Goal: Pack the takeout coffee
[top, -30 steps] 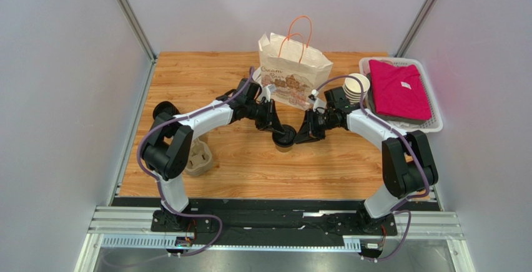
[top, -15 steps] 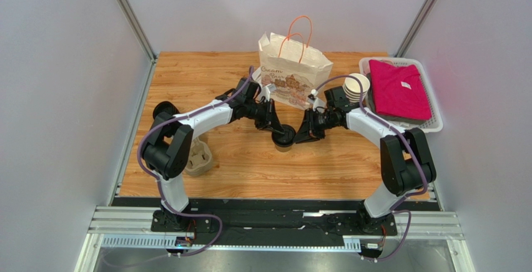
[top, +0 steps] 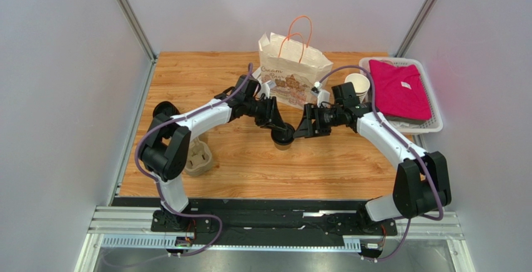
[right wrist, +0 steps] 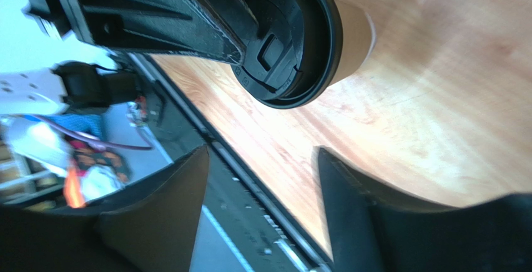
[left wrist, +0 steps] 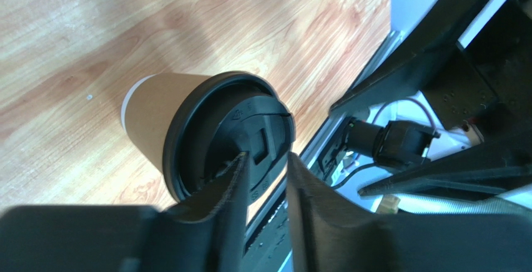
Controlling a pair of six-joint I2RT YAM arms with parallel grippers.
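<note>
1. Tan-brown kraft paper cup with a round black lid stands upright on the wooden table, mid-table and just in front of the bag, not in it.
2. One grey-brown pulp cup tray lies nearest, at the left by the left arm's base.
3. Left gripper has its jaws a narrow way apart over the lid's top; I cannot tell whether they pinch it.
4. Right gripper is just beside the cup, jaws wide apart, holding nothing.
5. Farther back there are one white printed paper bag with orange handles, one stack of lidless white cups, and one white plastic basket holding one folded pink garment.
6. Grey wall panels close the left, right and far edges; bare wood shows near of the cup and at the far left.
</note>
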